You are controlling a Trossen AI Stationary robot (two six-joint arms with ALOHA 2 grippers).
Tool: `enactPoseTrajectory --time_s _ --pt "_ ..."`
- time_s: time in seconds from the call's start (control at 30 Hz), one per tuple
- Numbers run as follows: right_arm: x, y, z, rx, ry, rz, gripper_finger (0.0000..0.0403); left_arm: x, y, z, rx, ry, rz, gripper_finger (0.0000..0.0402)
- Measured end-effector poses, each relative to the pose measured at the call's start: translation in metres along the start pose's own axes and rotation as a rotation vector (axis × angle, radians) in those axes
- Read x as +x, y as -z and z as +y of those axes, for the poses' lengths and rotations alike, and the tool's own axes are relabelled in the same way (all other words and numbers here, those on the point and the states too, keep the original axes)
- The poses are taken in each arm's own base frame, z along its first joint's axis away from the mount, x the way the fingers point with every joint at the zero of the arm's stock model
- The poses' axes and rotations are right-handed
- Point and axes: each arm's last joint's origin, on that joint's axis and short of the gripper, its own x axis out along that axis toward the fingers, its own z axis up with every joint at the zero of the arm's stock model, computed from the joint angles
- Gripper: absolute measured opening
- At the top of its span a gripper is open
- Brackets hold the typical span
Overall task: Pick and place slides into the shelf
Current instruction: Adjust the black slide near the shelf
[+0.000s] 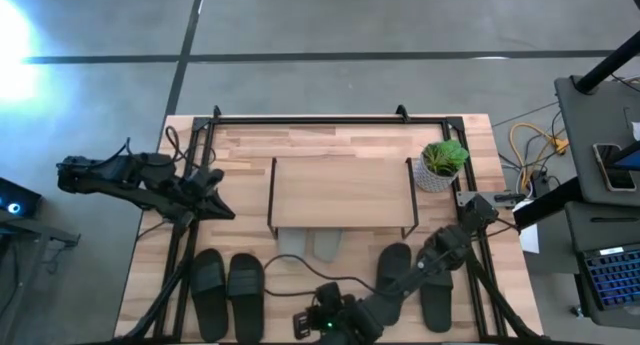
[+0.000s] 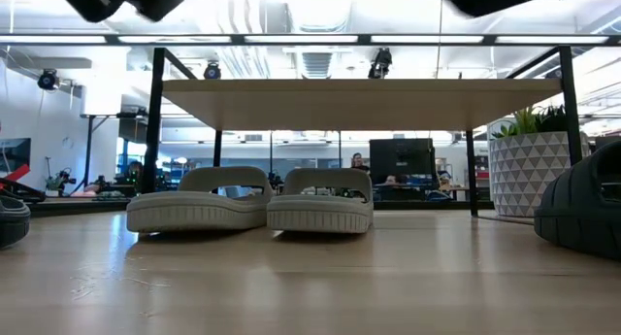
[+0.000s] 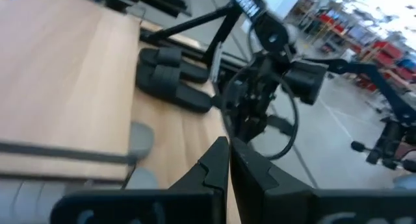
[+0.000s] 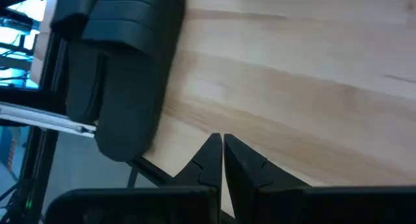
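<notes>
The shelf (image 1: 340, 190), a light-wood board on black wire legs, stands mid-table. The light grey slides (image 2: 199, 207) rest on their soles side by side under it (image 1: 308, 245). One black pair (image 1: 228, 285) lies near the table's near-left. The other black slides (image 1: 393, 270) lie near-right, partly hidden by my right arm. My left gripper (image 3: 227, 156) is shut and hovers left of the shelf (image 1: 215, 200). My right gripper (image 4: 218, 149) is shut, low by the near edge (image 1: 305, 320), with a black pair (image 4: 123, 68) ahead of it. Neither gripper touches anything.
A potted plant (image 1: 440, 165) in a white patterned pot stands at the shelf's right end. A black metal frame (image 1: 300, 120) runs round the tabletop. My right arm's cable loops above the table by the near edge. Bare wood shows in front of the shelf (image 2: 310, 277).
</notes>
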Motion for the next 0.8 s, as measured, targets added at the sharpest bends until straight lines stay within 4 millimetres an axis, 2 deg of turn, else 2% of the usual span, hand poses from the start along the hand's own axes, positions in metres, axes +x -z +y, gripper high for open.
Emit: enactPoseTrajectory --time_s 0.27,0.67,0.8 --pt "-0.001 -0.001 0.009 -0.056 -0.066 0.029 0.0008 0.007 -0.001 -0.004 -0.052 0.133 0.07 0.0" --pt "-0.001 -0.001 0.008 -0.082 -0.058 0.039 0.0008 0.015 -0.001 -0.002 -0.061 0.124 0.1 0.0" --pt "0.001 -0.003 0.015 -0.132 -0.107 0.077 0.0008 0.014 -0.002 -0.003 -0.058 0.131 0.089 0.0"
